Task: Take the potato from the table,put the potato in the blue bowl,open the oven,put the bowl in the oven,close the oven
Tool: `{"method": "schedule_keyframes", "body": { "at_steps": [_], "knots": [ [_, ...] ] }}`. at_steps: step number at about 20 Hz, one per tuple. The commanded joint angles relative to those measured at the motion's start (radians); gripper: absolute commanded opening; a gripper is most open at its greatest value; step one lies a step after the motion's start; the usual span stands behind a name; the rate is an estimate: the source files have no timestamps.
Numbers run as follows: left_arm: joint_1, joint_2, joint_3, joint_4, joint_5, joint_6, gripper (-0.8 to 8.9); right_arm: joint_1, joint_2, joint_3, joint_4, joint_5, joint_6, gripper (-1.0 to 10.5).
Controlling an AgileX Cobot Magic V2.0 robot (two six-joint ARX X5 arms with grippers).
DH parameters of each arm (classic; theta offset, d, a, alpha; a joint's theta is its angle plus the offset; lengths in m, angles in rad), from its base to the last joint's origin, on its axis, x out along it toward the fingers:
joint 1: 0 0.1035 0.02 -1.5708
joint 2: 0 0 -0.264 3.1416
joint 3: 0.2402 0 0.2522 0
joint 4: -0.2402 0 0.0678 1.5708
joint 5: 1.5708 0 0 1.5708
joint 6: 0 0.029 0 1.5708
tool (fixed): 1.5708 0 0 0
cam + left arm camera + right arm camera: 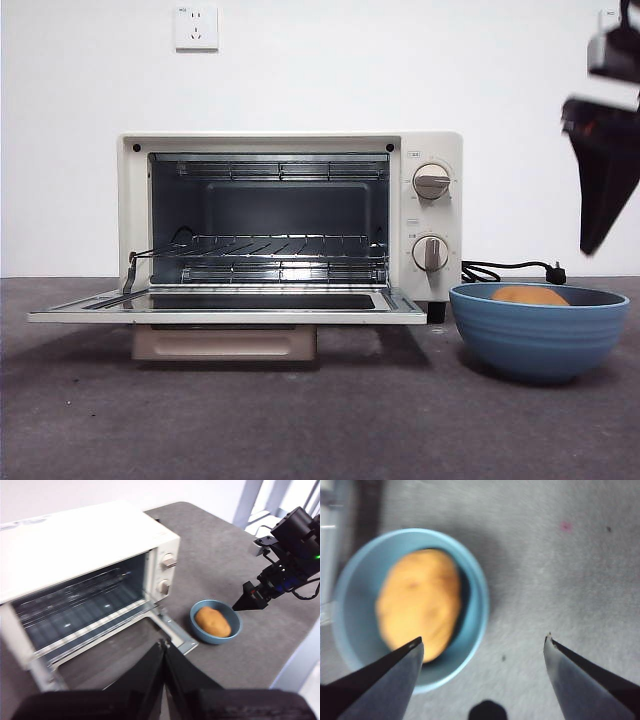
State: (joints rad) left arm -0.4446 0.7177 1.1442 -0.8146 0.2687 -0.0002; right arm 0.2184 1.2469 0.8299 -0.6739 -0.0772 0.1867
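Potato [420,602] sits in blue bowl [538,335] on tabletop [300,420] beside open oven [290,225]; right hand [482,647], spread wide, empty, hovers above bowl's outer rim, nearer than pinched-together left hand [164,647].

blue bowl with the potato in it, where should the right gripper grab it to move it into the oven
Probably the thin rim of the blue bowl, on the side away from the oven, coming down from above with one jaw inside and one outside. The body is too wide to span, and the potato fills the middle. The right gripper hangs open above that side; the oven door lies open.
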Motion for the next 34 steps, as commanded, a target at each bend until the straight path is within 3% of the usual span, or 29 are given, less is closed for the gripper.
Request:
{"method": "schedule_keyframes", "body": {
  "at_steps": [1,4,12,21,26,30,34],
  "knots": [
    [-0.002,-0.039,-0.004,-0.045,-0.055,0.001,-0.08,-0.010,0.069,-0.008,0.031,-0.003,-0.017,3.7],
    [-0.002,-0.057,-0.004,-0.101,-0.095,0.002,-0.08,-0.010,0.145,-0.008,0.084,-0.003,-0.020,3.2],
    [-0.002,-0.057,-0.004,-0.122,-0.097,0.001,-0.08,-0.010,0.223,-0.008,0.160,-0.048,-0.019,-0.2],
    [-0.002,-0.056,-0.004,-0.122,-0.139,0.014,-0.08,0.013,0.094,-0.001,0.078,-0.055,-0.003,-0.2],
    [-0.002,-0.056,-0.004,-0.122,-0.135,0.017,-0.08,0.159,0.009,0.093,-0.016,-0.051,0.042,-0.2],
    [-0.002,-0.056,-0.004,-0.125,-0.131,0.028,-0.08,0.284,0.076,0.193,0.051,0.000,0.101,-0.2],
    [-0.002,-0.056,-0.004,-0.130,-0.130,0.031,-0.08,0.349,0.245,0.342,0.069,0.035,0.126,-0.2]
  ]
}}
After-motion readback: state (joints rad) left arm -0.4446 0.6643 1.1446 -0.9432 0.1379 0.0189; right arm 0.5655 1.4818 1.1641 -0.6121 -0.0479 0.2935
